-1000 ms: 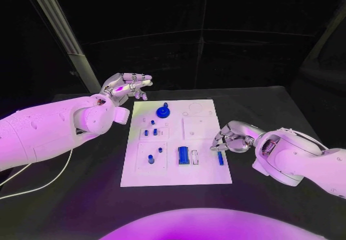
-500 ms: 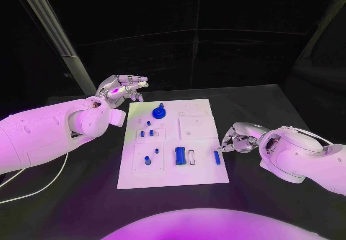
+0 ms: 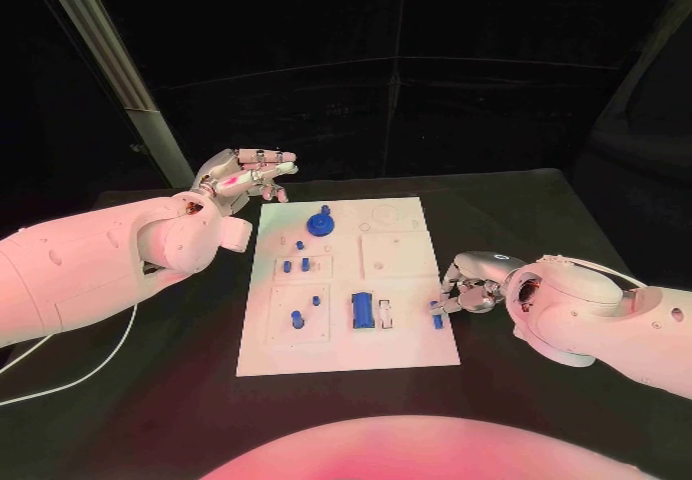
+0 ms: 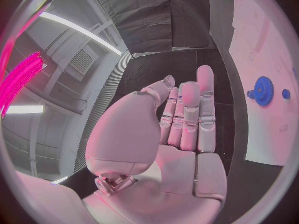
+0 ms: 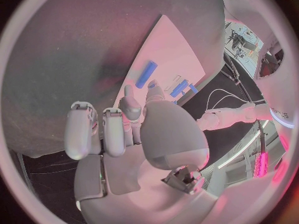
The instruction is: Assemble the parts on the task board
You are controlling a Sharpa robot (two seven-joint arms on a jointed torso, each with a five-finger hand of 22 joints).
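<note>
Right hand: the right hand (image 3: 469, 287) sits low at the board's right edge, fingers curled down toward a small blue bar. Whether it pinches the bar or only touches it, I cannot tell; the right wrist view shows the fingers (image 5: 91, 129) bent with no part plainly between them.

Left hand: the left hand (image 3: 248, 175) hangs above the table off the board's far left corner, fingers apart, holding nothing; the left wrist view shows an empty palm (image 4: 181, 134).

Task board: the white task board (image 3: 407, 350) lies lengthwise away from the robot in the middle of the black table (image 3: 548, 220), between the two arms.

Key relation: the small blue bar (image 3: 437, 318) lies at the board's right edge, just at the right hand's fingertips, its long axis running along the board's length. The right hand is far nearer; the left is well apart from it.

Recesses and contents: the large blue block (image 3: 364, 309) lies in the near middle of the board, parallel to the bar, with a pale slot (image 3: 387, 314) just beside it toward the right hand. The blue gear (image 3: 320, 225) stands near the far left corner. Small blue pegs (image 3: 296, 266) stand in the left-side panels.

Judgement: the bar probably belongs in a slot near the block, so the move looks like a short shift inward by the right hand.
</note>
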